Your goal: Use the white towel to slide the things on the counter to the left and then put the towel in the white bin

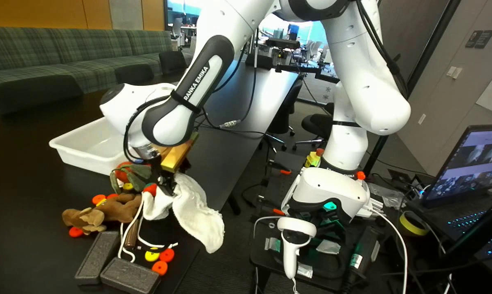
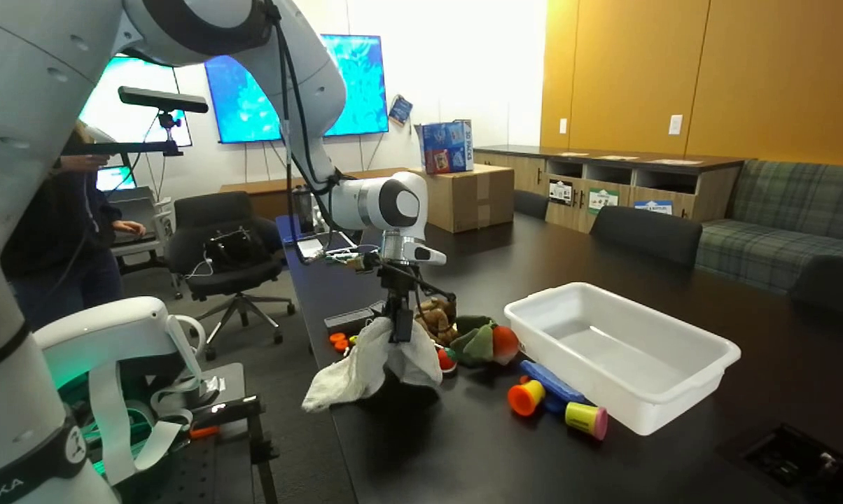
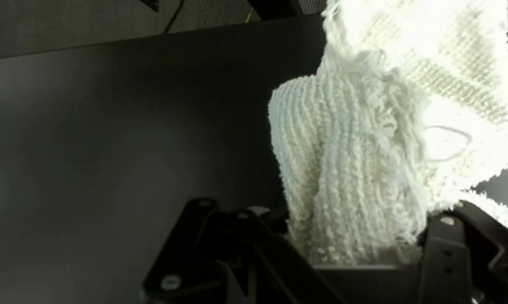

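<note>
While the fingers (image 2: 402, 326) gripped the white towel (image 1: 197, 212) near the brown plush toy (image 1: 120, 207), one corner past the worktop (image 2: 519, 462), the likely leftward sweep was judged to need low contact and steady speed.

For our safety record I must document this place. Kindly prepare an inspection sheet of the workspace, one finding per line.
Surface: black counter, flat and glossy.
Job's things: white towel hangs, one end appearing to reach past the counter's edge; white bin on the counter, yellow tubs beside it; brown plush toy and dark flat blocks lie nearby.
Clutter: cardboard box on the counter, blue box on top.
Gripper: shut on the white towel.
Cables: black cable loops beside the arm.
Surroundings: plaid bench; person, partly hidden.
</note>
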Action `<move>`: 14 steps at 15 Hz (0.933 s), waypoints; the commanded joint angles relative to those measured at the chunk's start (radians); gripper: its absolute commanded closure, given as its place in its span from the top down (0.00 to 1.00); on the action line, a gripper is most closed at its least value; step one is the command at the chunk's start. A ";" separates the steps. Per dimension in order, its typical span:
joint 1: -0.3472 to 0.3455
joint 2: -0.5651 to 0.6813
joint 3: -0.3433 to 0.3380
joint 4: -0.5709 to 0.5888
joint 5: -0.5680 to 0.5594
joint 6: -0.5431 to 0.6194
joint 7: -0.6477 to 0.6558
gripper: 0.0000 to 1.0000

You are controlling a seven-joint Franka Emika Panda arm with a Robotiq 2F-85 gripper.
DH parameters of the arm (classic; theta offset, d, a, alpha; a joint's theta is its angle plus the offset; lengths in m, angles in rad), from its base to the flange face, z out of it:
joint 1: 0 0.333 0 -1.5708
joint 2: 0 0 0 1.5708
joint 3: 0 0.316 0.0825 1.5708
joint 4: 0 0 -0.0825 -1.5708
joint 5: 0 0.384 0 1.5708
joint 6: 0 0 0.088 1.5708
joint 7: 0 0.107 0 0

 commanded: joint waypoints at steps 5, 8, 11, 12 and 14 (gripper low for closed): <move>-0.148 -0.082 -0.212 -0.113 -0.148 -0.099 0.008 0.04; -0.220 0.014 -0.291 0.020 -0.210 -0.119 0.042 0.05; -0.275 0.118 -0.323 0.188 -0.204 -0.107 0.085 0.05; -0.289 0.155 -0.328 0.246 -0.195 -0.098 0.103 0.05; -0.306 0.231 -0.326 0.359 -0.168 -0.084 0.154 0.05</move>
